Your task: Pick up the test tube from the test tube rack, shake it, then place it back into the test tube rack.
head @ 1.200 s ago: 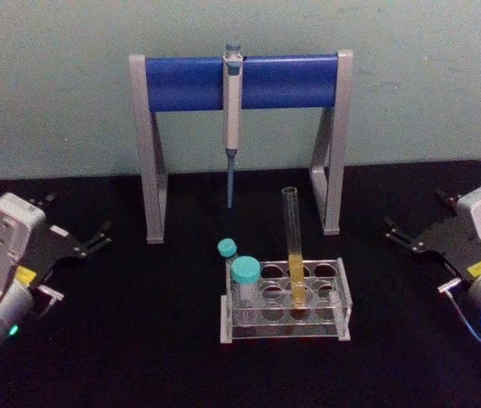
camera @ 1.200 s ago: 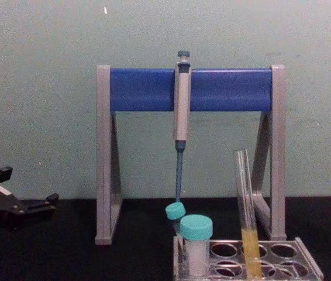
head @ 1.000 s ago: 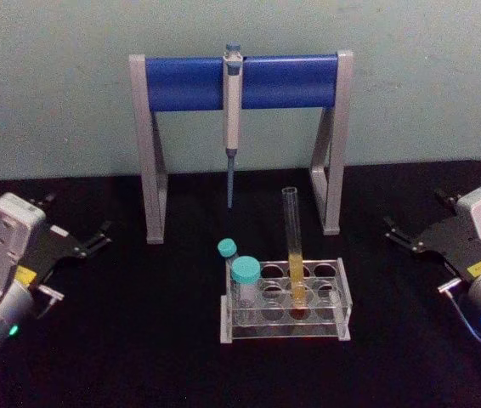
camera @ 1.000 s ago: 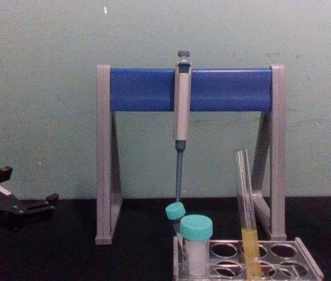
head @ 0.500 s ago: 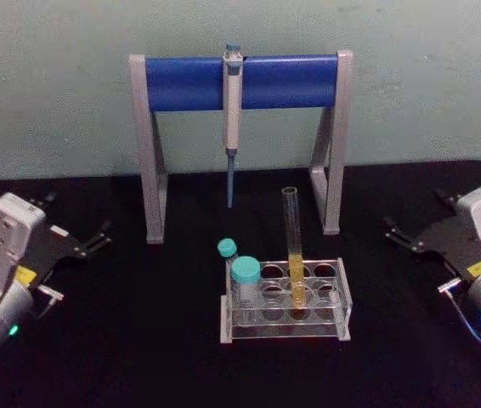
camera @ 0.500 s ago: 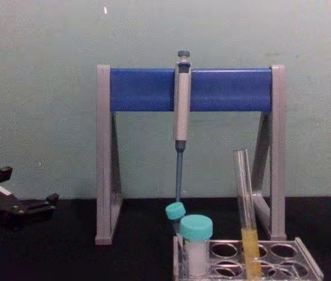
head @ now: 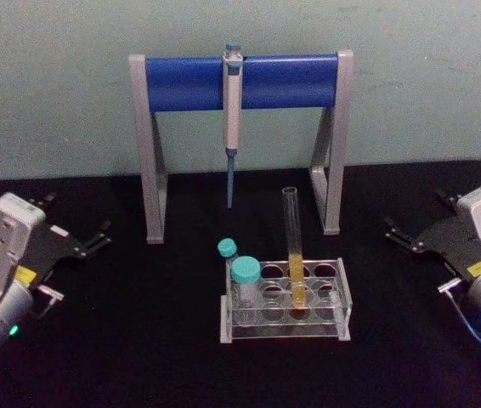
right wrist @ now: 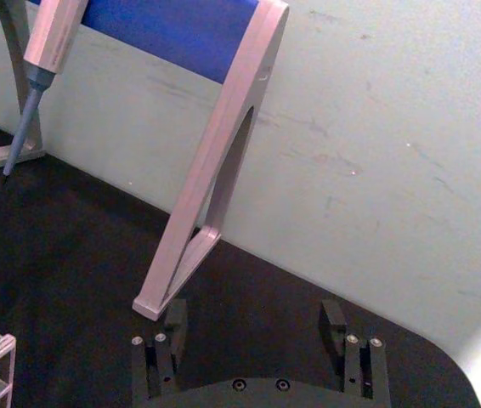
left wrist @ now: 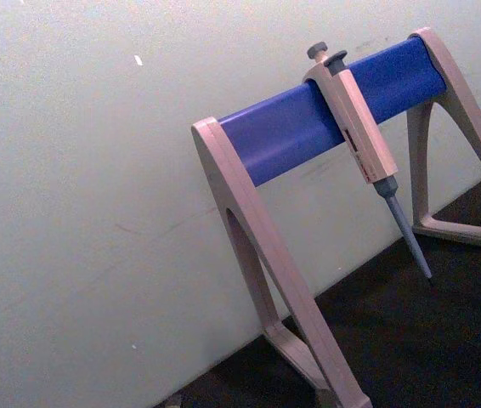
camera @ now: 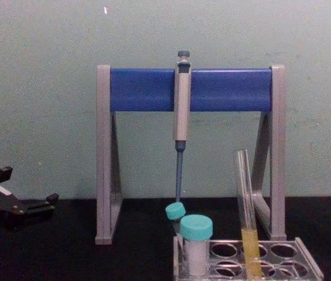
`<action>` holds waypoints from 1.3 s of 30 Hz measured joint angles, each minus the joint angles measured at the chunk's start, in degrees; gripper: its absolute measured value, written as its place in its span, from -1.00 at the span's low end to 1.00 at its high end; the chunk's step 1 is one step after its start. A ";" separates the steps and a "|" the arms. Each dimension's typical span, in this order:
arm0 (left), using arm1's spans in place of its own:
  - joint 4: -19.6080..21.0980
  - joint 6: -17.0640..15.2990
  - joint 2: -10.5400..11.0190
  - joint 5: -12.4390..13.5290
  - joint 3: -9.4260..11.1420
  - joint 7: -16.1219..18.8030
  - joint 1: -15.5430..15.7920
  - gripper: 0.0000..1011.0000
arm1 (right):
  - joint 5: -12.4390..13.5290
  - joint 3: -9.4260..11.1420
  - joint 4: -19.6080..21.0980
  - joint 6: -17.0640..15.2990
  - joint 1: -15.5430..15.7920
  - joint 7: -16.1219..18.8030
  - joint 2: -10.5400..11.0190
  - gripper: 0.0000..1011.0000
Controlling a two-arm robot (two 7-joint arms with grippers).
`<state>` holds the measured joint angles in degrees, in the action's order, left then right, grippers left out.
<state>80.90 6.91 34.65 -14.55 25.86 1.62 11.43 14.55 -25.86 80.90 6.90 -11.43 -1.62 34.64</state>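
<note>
At the front centre of the table (head: 138,357), test tube (head: 292,229) stands in test tube rack (head: 285,334), ungrasped. Left gripper (head: 96,236) and right gripper (head: 398,233) sit near side edges, fingers spread. Recommend: grasp upper glass, lift vertically.

Open black table (head: 138,340) lies left, right and in front of the test tube rack (head: 325,325), a clear way in. Behind the rack stands the pipette stand (head: 189,83) with its hanging pipette (head: 232,110); teal-capped vials (head: 245,274) crowd the rack's left end beside the test tube (head: 291,225).

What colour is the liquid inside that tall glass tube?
Yellow, in the lower part of the test tube; the chest view shows it best.
</note>
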 joint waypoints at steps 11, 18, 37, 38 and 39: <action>0.00 0.00 0.00 0.00 0.00 0.00 0.00 1.00 | 0.00 0.00 0.00 0.00 0.00 0.00 0.00 0.98; 0.00 0.00 0.00 0.00 0.00 0.00 0.00 1.00 | 0.00 0.00 0.00 0.00 0.00 0.00 0.00 0.98; 0.00 0.00 0.00 0.00 0.00 0.00 0.00 1.00 | 0.00 0.00 0.00 0.00 0.00 0.00 0.00 0.98; 0.00 0.00 0.00 0.00 0.00 0.00 0.00 1.00 | 0.00 0.00 0.00 0.00 0.00 0.00 0.00 0.98; 0.00 0.00 0.00 0.00 0.00 0.00 0.00 1.00 | 0.00 0.00 0.00 0.00 0.00 0.00 0.00 0.98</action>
<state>80.90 6.91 34.65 -14.55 25.86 1.62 11.43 14.55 -25.86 80.90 6.90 -11.43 -1.62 34.65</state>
